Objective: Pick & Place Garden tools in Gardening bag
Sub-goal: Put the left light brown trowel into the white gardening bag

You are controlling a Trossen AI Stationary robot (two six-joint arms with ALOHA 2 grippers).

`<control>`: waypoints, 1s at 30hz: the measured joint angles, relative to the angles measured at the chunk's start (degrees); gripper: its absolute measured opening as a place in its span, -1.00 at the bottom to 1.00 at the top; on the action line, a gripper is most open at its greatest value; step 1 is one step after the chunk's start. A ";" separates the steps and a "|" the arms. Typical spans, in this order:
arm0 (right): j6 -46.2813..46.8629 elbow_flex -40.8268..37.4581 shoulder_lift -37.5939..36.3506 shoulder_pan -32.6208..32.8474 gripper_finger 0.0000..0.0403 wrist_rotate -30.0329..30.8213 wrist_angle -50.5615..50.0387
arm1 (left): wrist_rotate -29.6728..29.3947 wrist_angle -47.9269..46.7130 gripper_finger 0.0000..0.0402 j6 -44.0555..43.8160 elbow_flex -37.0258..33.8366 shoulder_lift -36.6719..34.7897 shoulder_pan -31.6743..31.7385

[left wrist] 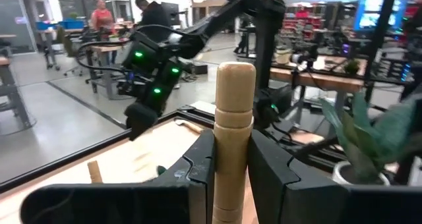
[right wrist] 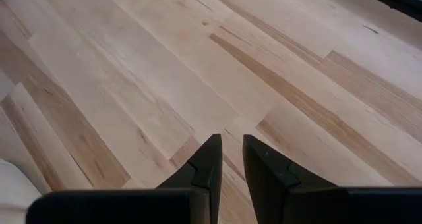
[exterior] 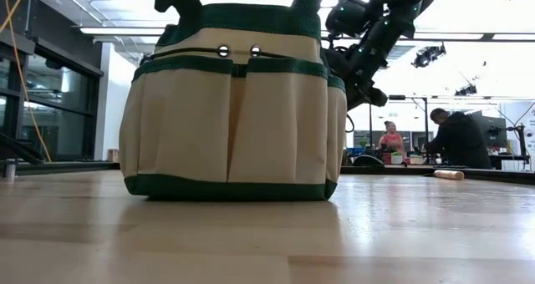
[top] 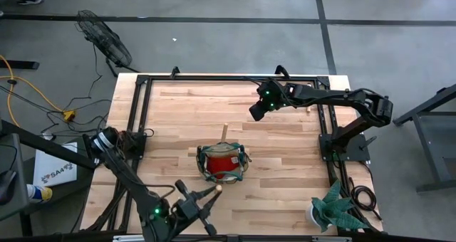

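Beige-green bag [top: 222, 163] holds red item | left claw [left wrist: 232, 168] grips wooden handle [left wrist: 234, 118], maybe trowel | right claw [right wrist: 226, 159] near-closed, empty

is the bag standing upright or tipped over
Upright: the bag sits flat on the table with its handles up, and from above its open mouth faces upward.

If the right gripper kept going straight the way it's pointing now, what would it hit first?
The bare wooden tabletop, most likely. The right gripper angles down at the boards with nothing lying between in its wrist view; its fingers are nearly together and empty. How far off the surface is remains unclear.
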 joint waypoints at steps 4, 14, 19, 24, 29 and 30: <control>0.00 0.00 0.00 0.00 -0.73 0.00 0.02 | 0.00 0.24 -0.73 -0.73 0.71 1.39 -0.04; 0.00 0.00 0.00 -0.01 -0.73 0.01 0.06 | -0.12 0.00 -0.73 -1.25 0.70 4.37 2.29; 0.00 0.00 0.00 0.00 -0.73 0.00 0.06 | -0.02 -3.58 -0.73 -1.93 0.68 4.70 3.55; 0.00 0.00 0.00 -0.01 -0.73 0.00 0.14 | -0.06 -8.20 -0.73 -3.27 0.55 4.70 4.17; 0.00 0.00 0.00 -0.02 -0.73 0.00 0.21 | -0.04 -16.17 -0.73 -10.53 0.47 4.70 4.19; 0.00 0.00 0.00 0.00 -0.73 0.00 0.23 | -0.02 -18.06 -0.73 -12.42 0.47 4.70 4.19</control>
